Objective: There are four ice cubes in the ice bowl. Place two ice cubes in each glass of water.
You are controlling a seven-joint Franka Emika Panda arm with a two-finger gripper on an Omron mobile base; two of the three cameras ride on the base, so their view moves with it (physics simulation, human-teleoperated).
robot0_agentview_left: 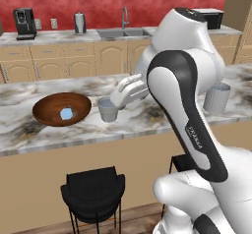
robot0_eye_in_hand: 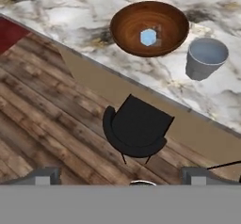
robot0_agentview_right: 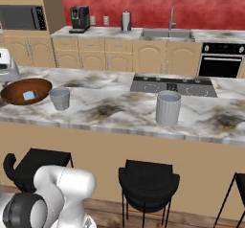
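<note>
The marbled grey-white stone tabletop (robot0_agentview_right: 119, 112) carries a wide dark reddish-brown wooden bowl (robot0_agentview_right: 19, 89) near its left end, a short grey-blue translucent tumbler (robot0_agentview_right: 60, 99) just beside it, and a taller ribbed grey-blue tumbler (robot0_agentview_right: 168, 108) well apart near the front edge.

The bench (robot0_agentview_left: 29, 134) is seen to be patterned in white and grey marble with dark brown smudges, above a plain tan front panel. The ice bowl (robot0_agentview_left: 47, 111) is rendered in dark reddish-brown wood with a faint ringed grain, and a pale blue-white ice cube (robot0_agentview_left: 66, 113) is shown inside it. The shorter glass (robot0_agentview_left: 108, 109) and the taller glass (robot0_agentview_right: 168, 108) are coloured a translucent grey-blue, the taller one marked with fine vertical ribbing. The stool (robot0_eye_in_hand: 136, 126) is shown in black. The floor (robot0_eye_in_hand: 42, 119) is laid in brown planks of mixed tones. The back wall (robot0_agentview_left: 64, 4) is mottled red, and the cabinets (robot0_agentview_left: 64, 63) are light tan wood.
</note>
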